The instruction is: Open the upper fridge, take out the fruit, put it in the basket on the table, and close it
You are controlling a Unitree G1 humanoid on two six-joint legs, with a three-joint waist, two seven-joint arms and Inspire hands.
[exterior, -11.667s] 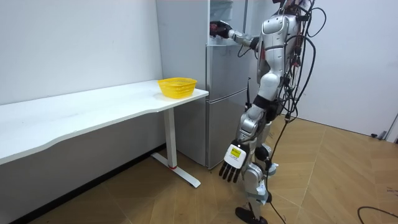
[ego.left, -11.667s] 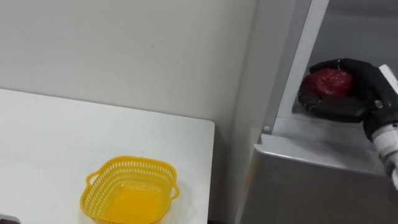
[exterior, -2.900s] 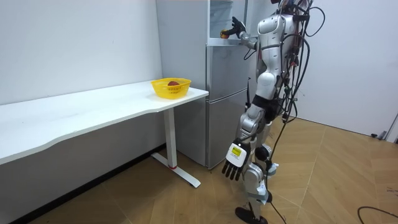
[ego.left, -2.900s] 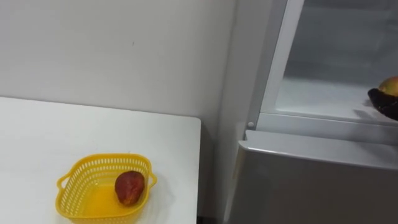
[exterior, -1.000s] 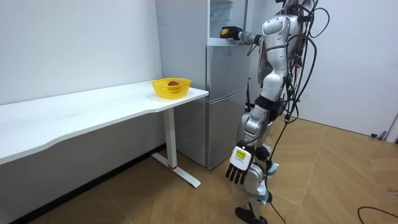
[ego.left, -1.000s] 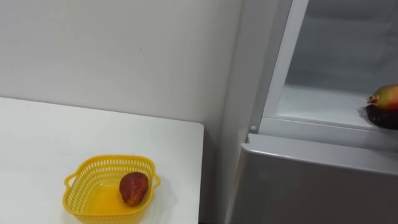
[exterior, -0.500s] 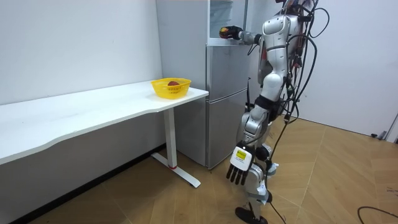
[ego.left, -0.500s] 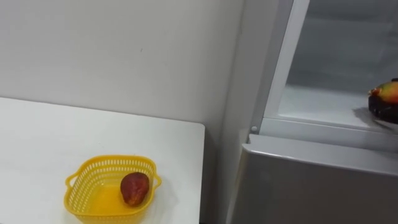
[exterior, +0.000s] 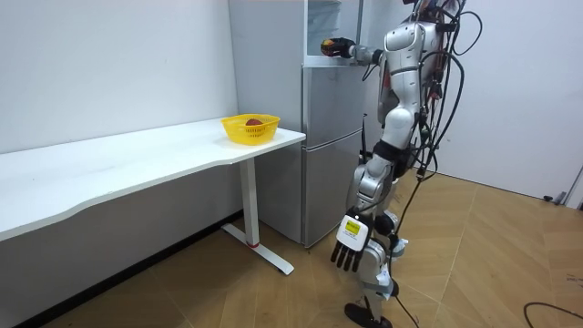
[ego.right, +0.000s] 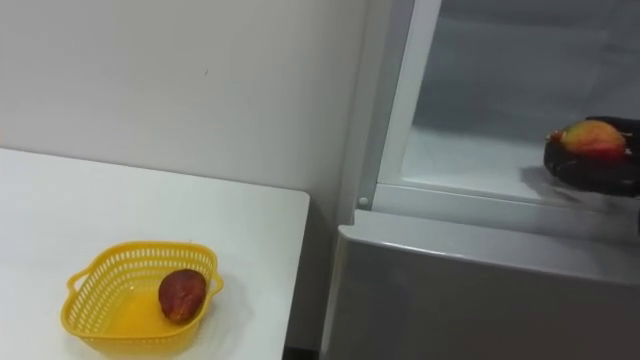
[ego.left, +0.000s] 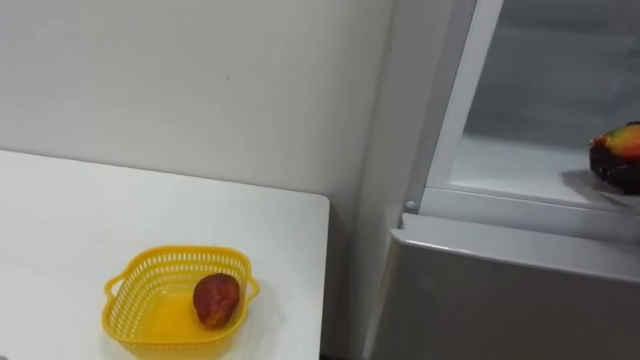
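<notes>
Fingers (ego.right: 572, 172) of the right hand (ego.right: 608, 172) are curled under a pomegranate (ego.right: 592, 137) at the mouth of the upper fridge (ego.right: 480, 290). It looks fairly heavy, firm and tough-skinned, so it is best cupped securely round its middle. The left hand (exterior: 349, 244) hangs by the leg, its fingers straight.

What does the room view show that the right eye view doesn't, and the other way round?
Room view: most of the robot standing at the fridge, its left hand hanging open by its leg, the wooden floor and the long table on its leg. Right eye view: a close look into the open upper compartment, where the right hand cups a yellow-red fruit, and the mesh of the basket. Both: fridge, table, right hand with its fruit, and the yellow basket holding a red fruit.
</notes>
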